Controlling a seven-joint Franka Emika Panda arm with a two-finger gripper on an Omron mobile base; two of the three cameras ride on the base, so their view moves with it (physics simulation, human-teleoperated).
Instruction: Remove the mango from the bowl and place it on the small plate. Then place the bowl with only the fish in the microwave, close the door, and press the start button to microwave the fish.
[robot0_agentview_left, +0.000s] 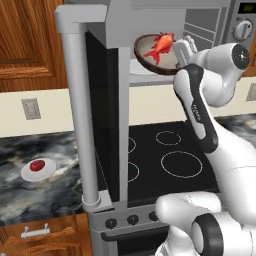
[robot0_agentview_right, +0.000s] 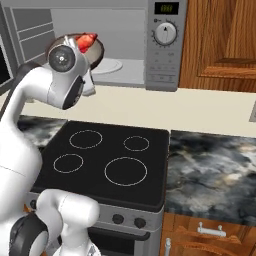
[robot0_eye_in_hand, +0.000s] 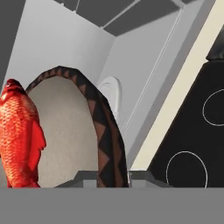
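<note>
The brown bowl (robot0_agentview_left: 150, 59) hangs tilted at the open mouth of the microwave (robot0_agentview_left: 210, 22), its pale inside facing up. The orange-red fish (robot0_agentview_left: 161, 44) lies in it. My gripper (robot0_agentview_left: 179, 51) is shut on the bowl's right rim; in the hand view the patterned rim (robot0_eye_in_hand: 105, 131) runs down between my fingertips (robot0_eye_in_hand: 83, 177) with the fish (robot0_eye_in_hand: 19, 135) at left. The microwave's white turntable (robot0_eye_in_hand: 111, 89) lies just beyond. The door (robot0_agentview_left: 105, 115) stands swung wide open, handle bar (robot0_agentview_left: 80, 115) toward me. The dark red mango (robot0_agentview_left: 36, 165) rests on the small plate (robot0_agentview_left: 47, 170) on the left counter.
A black stovetop (robot0_agentview_right: 105, 160) with ring burners lies under the arm. The microwave's control panel with knob (robot0_agentview_right: 165, 34) and green display is right of the cavity. Marble counter (robot0_agentview_right: 215, 170) flanks the stove; wooden cabinets hang above.
</note>
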